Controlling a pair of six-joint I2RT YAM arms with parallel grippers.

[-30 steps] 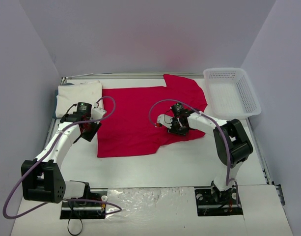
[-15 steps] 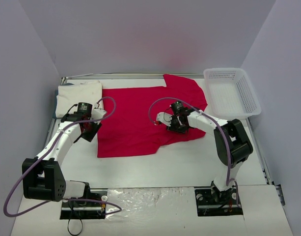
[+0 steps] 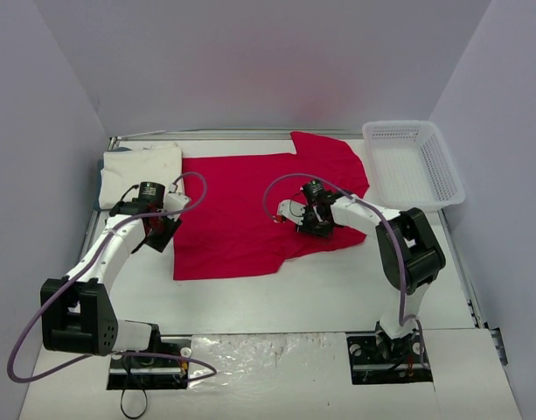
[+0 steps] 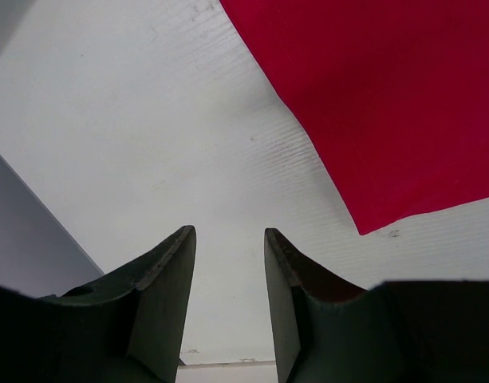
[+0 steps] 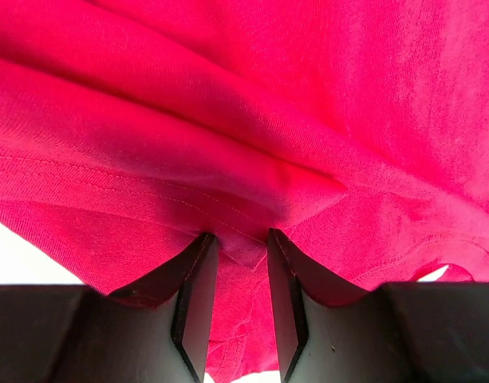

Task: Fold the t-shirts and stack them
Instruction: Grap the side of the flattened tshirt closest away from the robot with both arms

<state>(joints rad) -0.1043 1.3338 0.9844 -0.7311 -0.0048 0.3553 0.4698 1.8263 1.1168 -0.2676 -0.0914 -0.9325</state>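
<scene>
Open tabletop (image 3: 276, 302) fronts the red t-shirt (image 3: 241, 210); basket (image 3: 399, 125) blocks far-right corner.

White mesh basket (image 3: 414, 164) at the far right of a white table (image 3: 320, 289), close against the right wall (image 3: 504, 131) and jutting past the table's right edge. Pale grey walls on three sides, with a faint reddish tint low on the back one. Metal rail (image 3: 206, 136) along the far edge. Crinkled shiny sheet (image 3: 268, 350) across the near edge. Seen close from the left wrist: fine ribbing and small dark scuffs on the table.
</scene>
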